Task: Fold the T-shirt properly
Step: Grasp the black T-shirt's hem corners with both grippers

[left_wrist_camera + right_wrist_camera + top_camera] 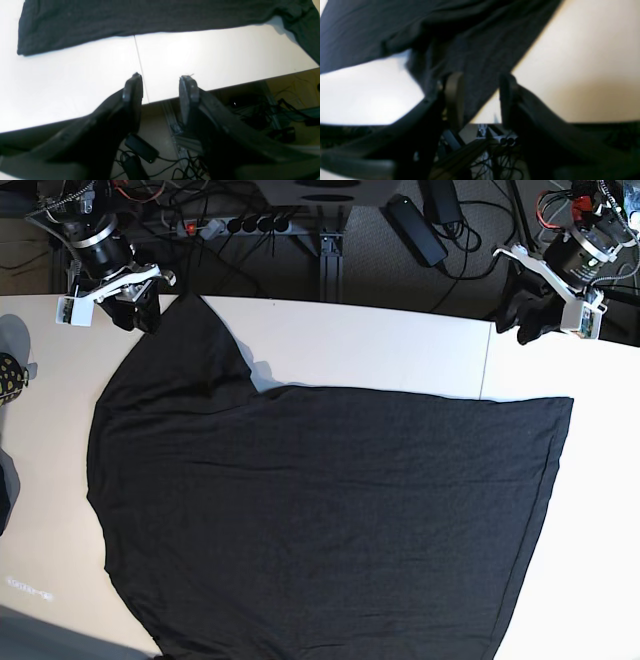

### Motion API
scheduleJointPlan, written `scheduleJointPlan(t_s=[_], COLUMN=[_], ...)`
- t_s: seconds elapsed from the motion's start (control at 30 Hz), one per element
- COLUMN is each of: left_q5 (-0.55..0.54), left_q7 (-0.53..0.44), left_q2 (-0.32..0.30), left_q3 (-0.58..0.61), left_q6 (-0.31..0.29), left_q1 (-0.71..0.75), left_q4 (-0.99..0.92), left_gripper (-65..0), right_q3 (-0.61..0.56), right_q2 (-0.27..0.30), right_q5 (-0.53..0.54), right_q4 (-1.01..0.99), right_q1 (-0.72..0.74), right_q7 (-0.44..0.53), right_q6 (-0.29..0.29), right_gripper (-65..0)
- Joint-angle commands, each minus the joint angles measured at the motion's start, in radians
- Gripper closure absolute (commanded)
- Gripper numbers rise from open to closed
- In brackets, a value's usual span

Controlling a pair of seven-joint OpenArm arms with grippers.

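Bench (380, 345): white, two panels meeting at a seam, carrying the garment.
T-shirt (320, 520): black, plain face up, spread flat and nearly smooth across most of the bench; one sleeve runs out to the far corner by the right claw. No fold visible; judged laid out only, every fold left to do.
Right claw (477, 100): jaws parted, sleeve cloth lying well below them, not pinched as far as can be told.
Left claw (161, 90): jaws spread, empty, over the bench edge, well apart from the shirt hem
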Motion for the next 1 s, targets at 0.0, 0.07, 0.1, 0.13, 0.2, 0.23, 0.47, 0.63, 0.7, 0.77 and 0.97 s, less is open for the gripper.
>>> scheduleJointPlan(t_s=[0.0,0.07,0.1,0.13,0.2,0.23,0.47,0.63,0.7,0.77,0.97], left_q5=[-0.011,-0.012,-0.011,-0.011,-0.020,-0.024,-0.167,-0.241,-0.246,-0.246,-0.294], left_q7=[-0.008,0.012,0.019,0.028,0.042,0.046,0.108,0.140,0.146,0.146,0.157], left_q2=[-0.016,-0.028,-0.032,-0.036,-0.048,-0.056,-0.084,-0.122,-0.135,-0.148,-0.181], left_q3=[-0.007,-0.006,-0.007,-0.008,-0.008,-0.012,-0.085,-0.092,-0.091,-0.089,-0.081], left_q6=[0.011,0.019,0.023,0.028,0.049,0.052,0.051,0.047,0.043,0.032,0.010], left_q1=[-0.005,-0.021,-0.028,-0.035,-0.054,-0.063,-0.164,-0.272,-0.322,-0.373,-0.510], left_q4=[0.013,0.004,-0.001,-0.005,-0.010,-0.011,-0.130,-0.278,-0.334,-0.394,-0.610], left_gripper=[-27.3,-27.3,-27.3,-27.3,-27.3,-27.3,-27.3,-27.3,-27.3,-27.3,-27.3], right_q3=[0.008,0.016,0.025,0.034,0.053,0.061,0.063,0.059,0.055,0.047,0.032], right_q2=[-0.008,-0.024,-0.029,-0.032,-0.032,-0.032,-0.052,-0.081,-0.093,-0.101,-0.115], right_q5=[0.003,-0.012,-0.011,-0.010,-0.010,-0.005,0.055,0.061,0.061,0.048,0.026], right_q4=[-0.003,-0.042,-0.063,-0.083,-0.124,-0.142,-0.282,-0.330,-0.331,-0.331,-0.331], right_q1=[0.007,0.034,0.047,0.062,0.091,0.105,0.169,0.217,0.230,0.241,0.244], right_q7=[0.020,0.021,0.021,0.020,0.020,0.020,0.019,-0.003,-0.003,-0.003,-0.003], right_q6=[-0.029,-0.030,-0.030,-0.030,-0.030,-0.030,-0.010,0.008,0.008,0.008,0.008], right_gripper=[-24.0,-24.0,-24.0,-24.0,-24.0,-24.0,-24.0,-24.0,-24.0,-24.0,-24.0])
